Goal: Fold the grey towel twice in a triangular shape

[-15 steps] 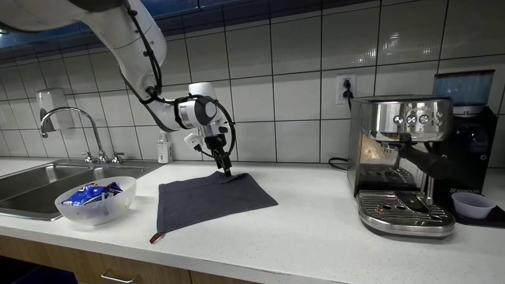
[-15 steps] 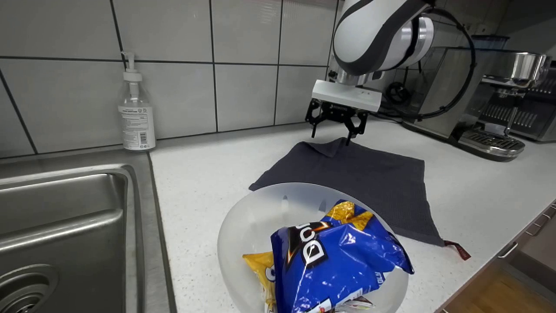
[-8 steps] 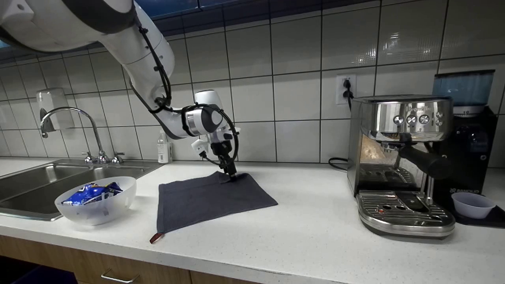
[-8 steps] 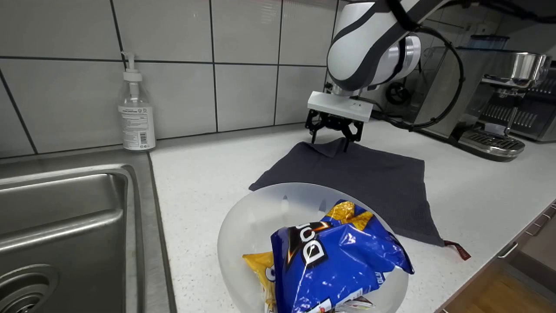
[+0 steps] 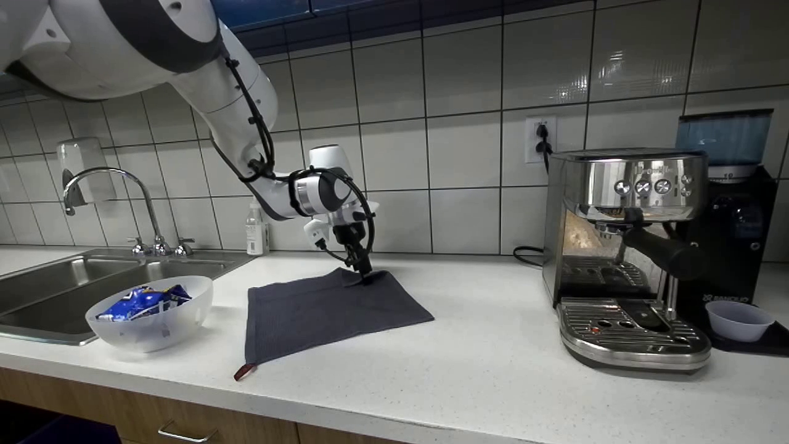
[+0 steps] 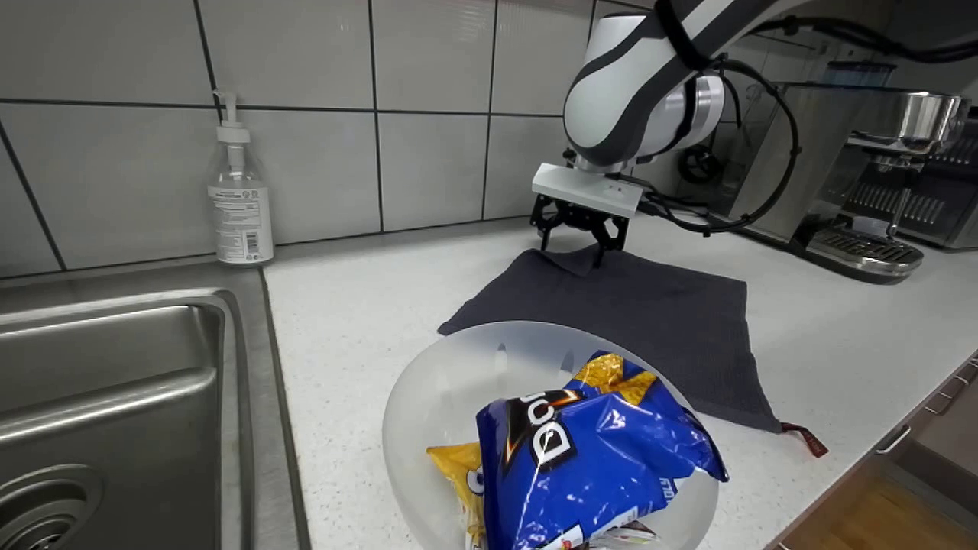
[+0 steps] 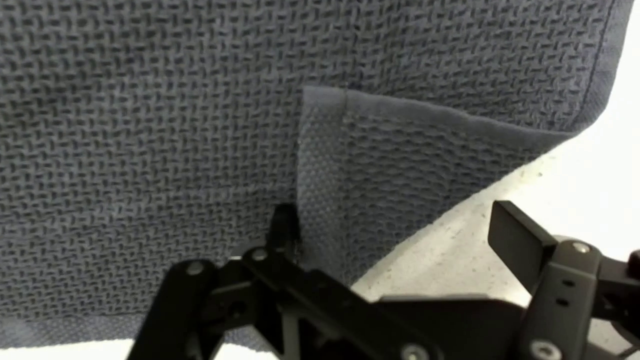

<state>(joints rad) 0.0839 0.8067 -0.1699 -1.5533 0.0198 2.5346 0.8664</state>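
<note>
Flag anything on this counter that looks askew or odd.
One corner of the grey towel is folded over onto itself beneath the open gripper; it looks odd because the rest lies mostly flat. Nothing looks spilled.

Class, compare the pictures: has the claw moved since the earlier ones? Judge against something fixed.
Yes. In an exterior view, the claw has sunk and shifted leftward in the picture, its gap to the unmoved pump bottle narrowing slightly.
</note>
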